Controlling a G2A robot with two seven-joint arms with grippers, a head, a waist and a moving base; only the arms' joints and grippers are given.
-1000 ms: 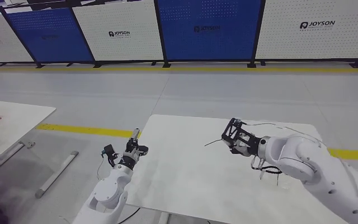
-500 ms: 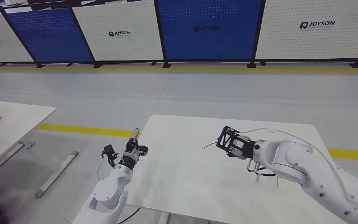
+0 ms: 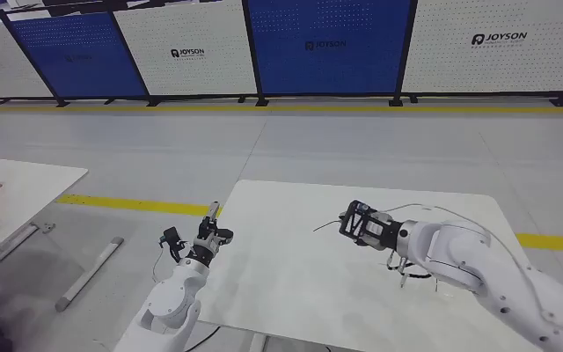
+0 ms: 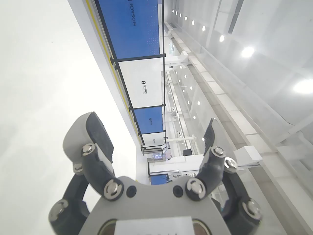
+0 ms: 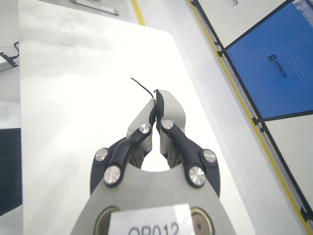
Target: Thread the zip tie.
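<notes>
Black plastic zip tie is pinched between the fully closed fingers of the right gripper, above the white table, near its middle. The left gripper is wide open and holds nothing, by the table's left edge. To thread well, I think the left gripper should take the free end close to its tip, so that it does not bend, and guide it straight. The thin free end sticks out past the fingertips toward the left arm. The long axis runs across the table, nearly level. The head I cannot make out.
</notes>
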